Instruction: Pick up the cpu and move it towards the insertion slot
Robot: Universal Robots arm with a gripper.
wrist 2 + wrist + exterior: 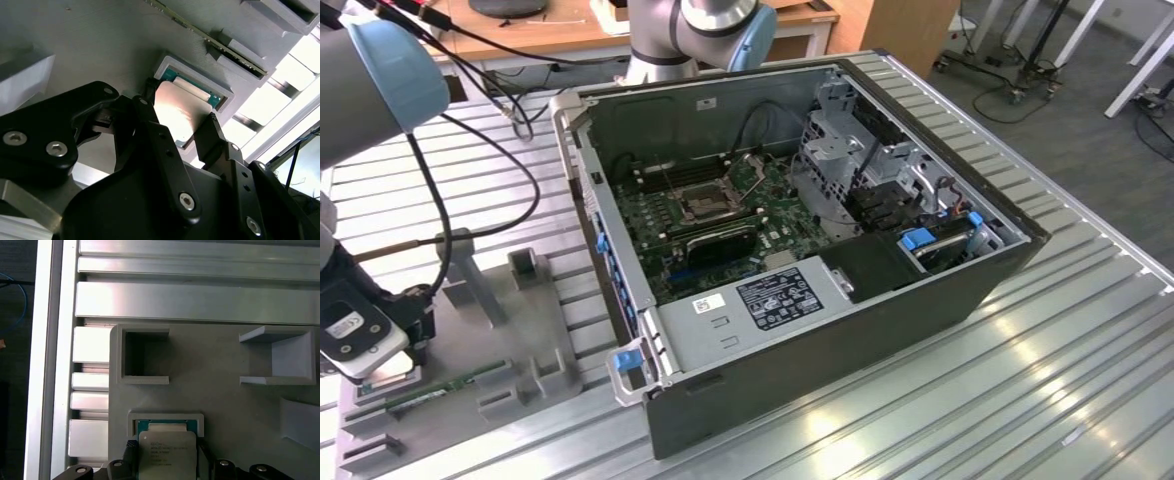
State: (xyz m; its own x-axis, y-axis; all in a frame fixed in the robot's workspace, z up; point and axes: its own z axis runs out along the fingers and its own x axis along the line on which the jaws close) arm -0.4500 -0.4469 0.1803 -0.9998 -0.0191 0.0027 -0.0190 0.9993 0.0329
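Hand (181, 114): clamped on the one cpu (167, 452), at grey holder (165, 418).
Insertion slot (703, 203): one, inside open case (881, 325).
Surface: ribbed metal tabletop (1067, 340).
Room: wooden desk (560, 35) behind.

Arm (354, 100) bent low, end effector (181, 107) pointing downward.

Slotted aluminium table (1067, 330), open computer case (854, 350) on it, grey fixture plate (560, 300) beside

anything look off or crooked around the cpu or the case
Nothing stands out. In both wrist views the cpu sits square in its grey holder, with the end effector right at it. In the exterior view the open computer case stands level, and the insertion slot inside it looks intact.
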